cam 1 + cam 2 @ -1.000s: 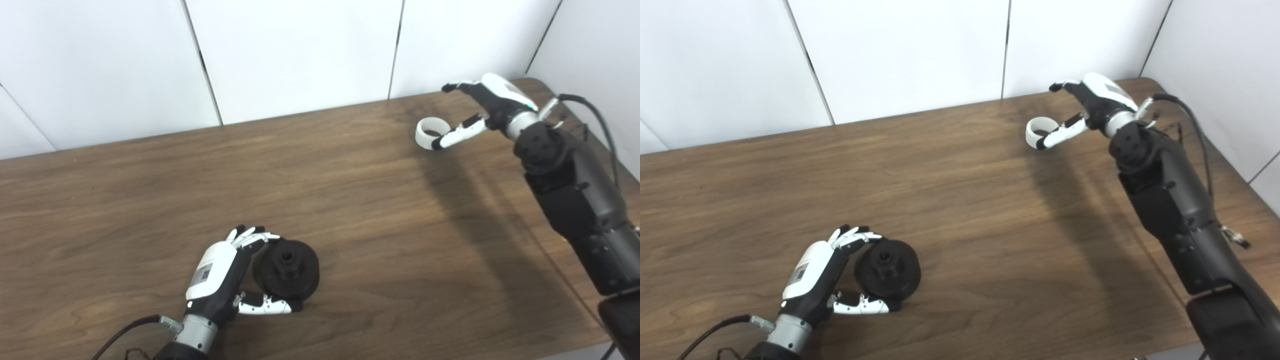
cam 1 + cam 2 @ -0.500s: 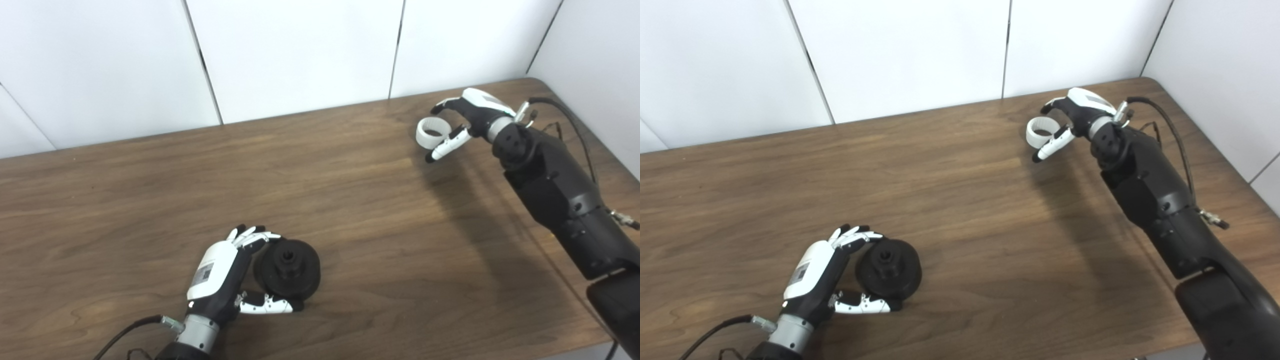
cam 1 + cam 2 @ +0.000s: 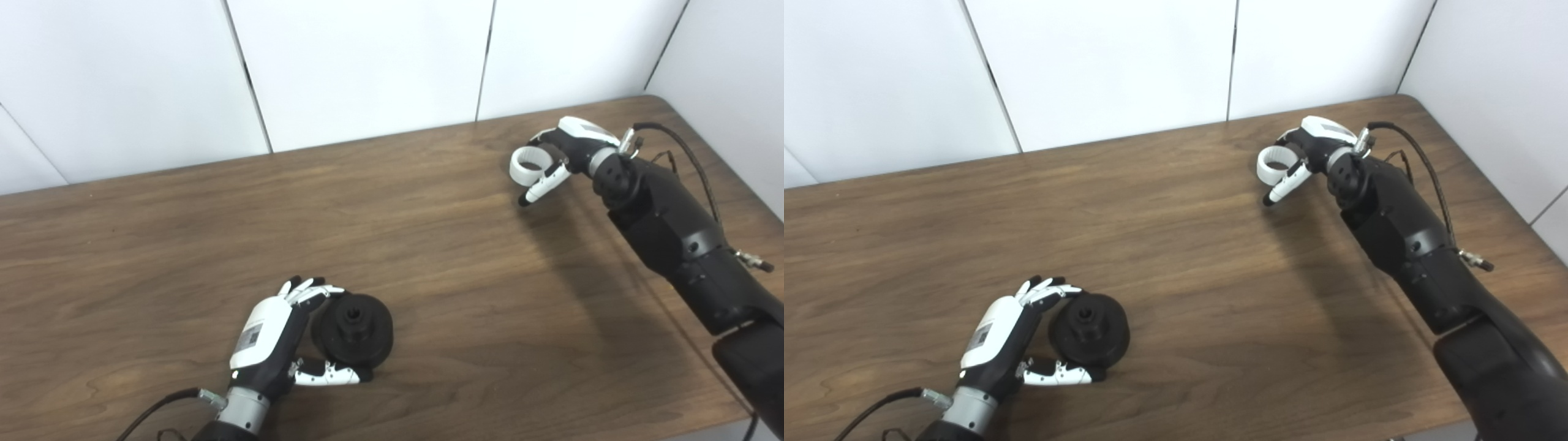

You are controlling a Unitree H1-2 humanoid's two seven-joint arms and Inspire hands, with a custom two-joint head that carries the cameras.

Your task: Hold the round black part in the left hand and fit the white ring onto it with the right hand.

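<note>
1. The brown wooden worktop (image 3: 184,233) is the biggest thing here. White wall panels (image 3: 367,61) stand behind it.
2. My right arm (image 3: 674,233) is black. It reaches over the far right corner of the worktop.
3. My left hand (image 3: 269,343) rests near the front edge, left of the middle. My fingers (image 3: 309,291) curl over the far side of the round black part, and my thumb (image 3: 327,375) lies along its near side. I am touching it on both sides, so I have hold of it while it sits on the worktop.
4. The round black part (image 3: 354,329) looks like a thick wheel with a small hub and a hole in the middle, facing up.
5. My right hand (image 3: 566,150) is bent around the white ring. My fingers curl on its far side and my thumb (image 3: 542,184) points down beside its near side. I cannot tell if I am gripping it tight.
6. The white ring (image 3: 527,165) is far from the black part, at the back right.
</note>
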